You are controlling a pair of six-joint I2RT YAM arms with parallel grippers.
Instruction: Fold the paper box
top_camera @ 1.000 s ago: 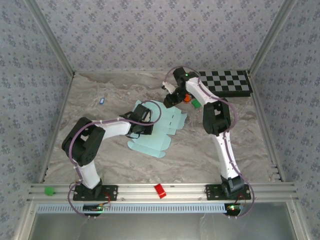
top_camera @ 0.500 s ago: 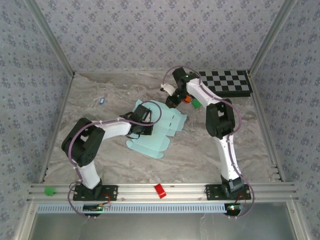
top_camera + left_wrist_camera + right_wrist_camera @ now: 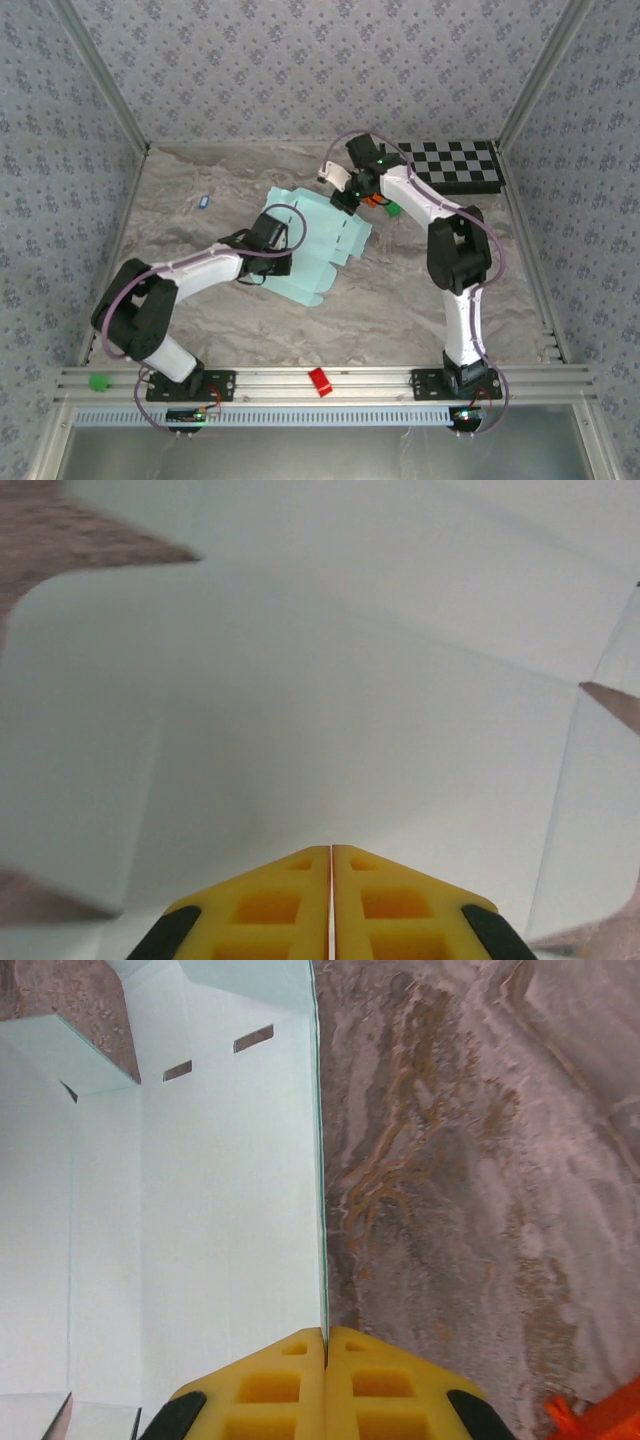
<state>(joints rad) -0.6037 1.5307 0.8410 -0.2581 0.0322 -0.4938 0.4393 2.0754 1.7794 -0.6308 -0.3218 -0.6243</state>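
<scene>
Top external view shows the paper box [image 3: 325, 250] spread on the table [image 3: 190, 215] (an unfolded sheet). The right gripper [image 3: 326, 1332] pinches its far edge; the left gripper [image 3: 330, 850], fingers pressed together, sits over its left side.

checkered board [image 3: 455, 166] at far right, small blue item [image 3: 204, 201] (far left), red block [image 3: 320, 381] near front
</scene>
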